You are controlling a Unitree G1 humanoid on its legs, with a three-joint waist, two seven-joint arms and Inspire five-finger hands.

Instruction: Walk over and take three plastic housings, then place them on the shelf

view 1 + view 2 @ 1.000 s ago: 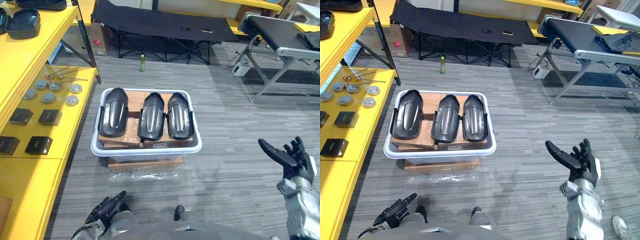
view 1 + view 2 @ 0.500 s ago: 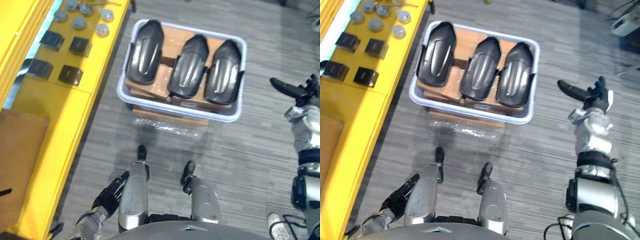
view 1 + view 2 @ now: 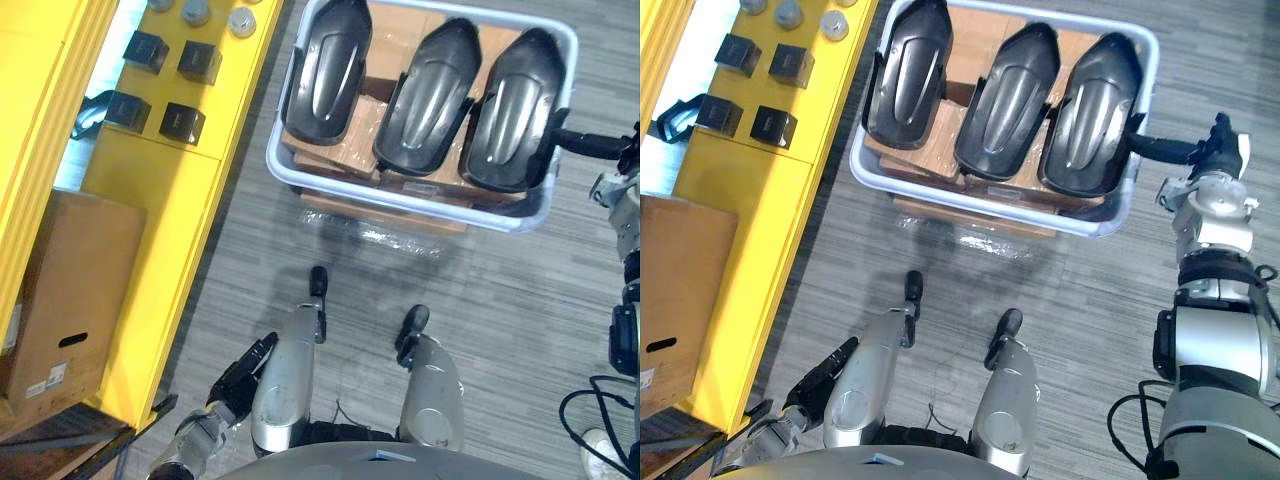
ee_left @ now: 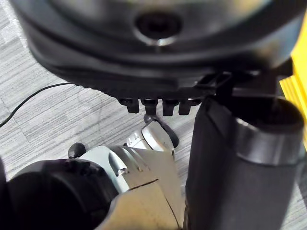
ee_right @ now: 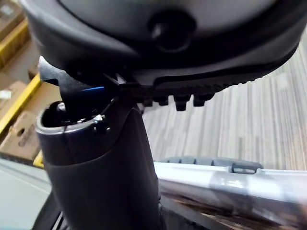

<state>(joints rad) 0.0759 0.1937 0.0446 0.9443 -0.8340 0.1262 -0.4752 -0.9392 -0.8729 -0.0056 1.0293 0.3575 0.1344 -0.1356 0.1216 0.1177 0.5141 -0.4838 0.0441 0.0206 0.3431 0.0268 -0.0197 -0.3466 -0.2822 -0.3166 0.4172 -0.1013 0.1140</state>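
Note:
Three dark plastic housings lie side by side in a pale bin (image 3: 400,196): the left housing (image 3: 325,65), the middle one (image 3: 428,85) and the right one (image 3: 510,100). They rest on brown cartons inside the bin. My right hand (image 3: 1215,152) is at the bin's right side, open, with straight fingers (image 3: 1165,148) reaching over the rim towards the right housing; I cannot tell whether they touch it. In the right wrist view the bin's rim (image 5: 216,176) shows just past the hand. My left hand (image 3: 240,375) hangs low beside my leg, open and holding nothing.
A yellow shelf (image 3: 150,175) runs along the left, close to the bin, with small black boxes (image 3: 180,122) and round metal discs (image 3: 240,20) on it. A cardboard box (image 3: 65,290) sits lower on the shelf's near end. Grey carpet (image 3: 520,300) lies right of the bin.
The view has tipped down and closed in, so the bin is nearer and higher in view. My right hand has come from out at the right to the bin's right rim.

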